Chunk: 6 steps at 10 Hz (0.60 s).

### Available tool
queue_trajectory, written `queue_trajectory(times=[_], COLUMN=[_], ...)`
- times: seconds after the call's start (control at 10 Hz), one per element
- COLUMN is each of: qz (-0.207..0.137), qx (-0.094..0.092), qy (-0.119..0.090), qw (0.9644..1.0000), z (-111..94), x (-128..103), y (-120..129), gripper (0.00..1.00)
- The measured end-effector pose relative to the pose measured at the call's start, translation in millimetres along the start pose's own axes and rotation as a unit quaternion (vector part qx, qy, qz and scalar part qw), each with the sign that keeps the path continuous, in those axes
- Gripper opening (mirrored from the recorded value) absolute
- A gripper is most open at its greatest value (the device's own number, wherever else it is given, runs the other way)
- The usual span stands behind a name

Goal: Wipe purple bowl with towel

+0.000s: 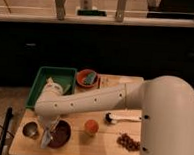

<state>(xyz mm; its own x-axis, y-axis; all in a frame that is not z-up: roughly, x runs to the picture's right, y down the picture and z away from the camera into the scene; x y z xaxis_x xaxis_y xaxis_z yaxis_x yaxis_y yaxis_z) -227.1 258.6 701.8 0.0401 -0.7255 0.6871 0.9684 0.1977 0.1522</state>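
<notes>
At table front-left | jaws at left rim of purple bowl

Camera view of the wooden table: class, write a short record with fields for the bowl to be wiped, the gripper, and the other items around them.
purple bowl: front left of the table, dark inside
gripper: low at the bowl's left rim
towel: held in the gripper
metal cup: left of the bowl
orange fruit: right of the bowl
green tray: back left
red bowl: right of the tray
white utensil: centre right
brown pile: front right
</notes>
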Motion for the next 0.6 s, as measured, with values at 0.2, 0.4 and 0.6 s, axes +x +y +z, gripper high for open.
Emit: queue_trajectory(times=[0.2, 0.4, 0.6], qz=[-0.021, -0.012, 0.008], qx=[0.003, -0.001, -0.007], qy=[-0.017, -0.028, -0.03], qw=[0.9996, 0.9996, 0.9995], z=[3, 3, 2], x=[-30, -45, -48], y=[2, 25, 54], gripper=[0.0, 0.0, 0.0])
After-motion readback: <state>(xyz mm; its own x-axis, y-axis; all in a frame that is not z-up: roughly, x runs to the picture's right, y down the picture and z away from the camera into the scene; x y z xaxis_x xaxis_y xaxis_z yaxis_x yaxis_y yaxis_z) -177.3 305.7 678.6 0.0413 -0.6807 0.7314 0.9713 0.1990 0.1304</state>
